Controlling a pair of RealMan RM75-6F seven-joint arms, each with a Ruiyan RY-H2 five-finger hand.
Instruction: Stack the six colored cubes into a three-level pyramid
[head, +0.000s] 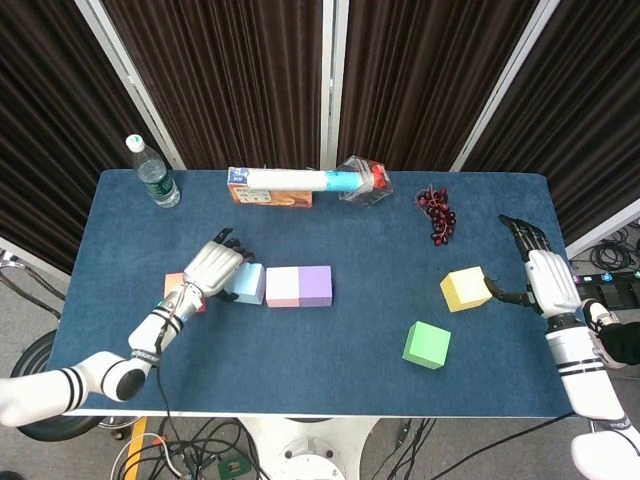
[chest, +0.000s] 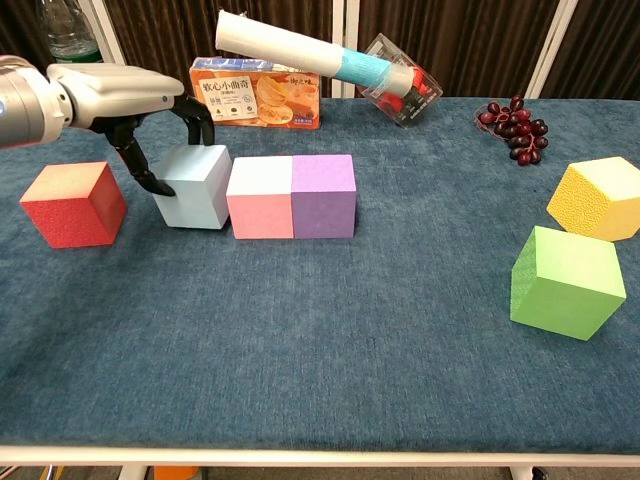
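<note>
On blue felt table (chest: 330, 350), left hand (chest: 120, 95) fingers clamped round light-blue cube (chest: 193, 186): press flush against pink cube (chest: 260, 197), squaring edges.

Overhead head view — low, near chest view

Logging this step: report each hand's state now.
Left hand: fingers around the light blue cube, gripping it on the table.
Right hand: holds nothing, thumb clear of the yellow cube.

Open cloth lies between the purple cube (chest: 323, 194) and green cube (chest: 565, 281). A snack box (chest: 257, 93) and grapes (chest: 516, 126) crowd the far edge.
</note>
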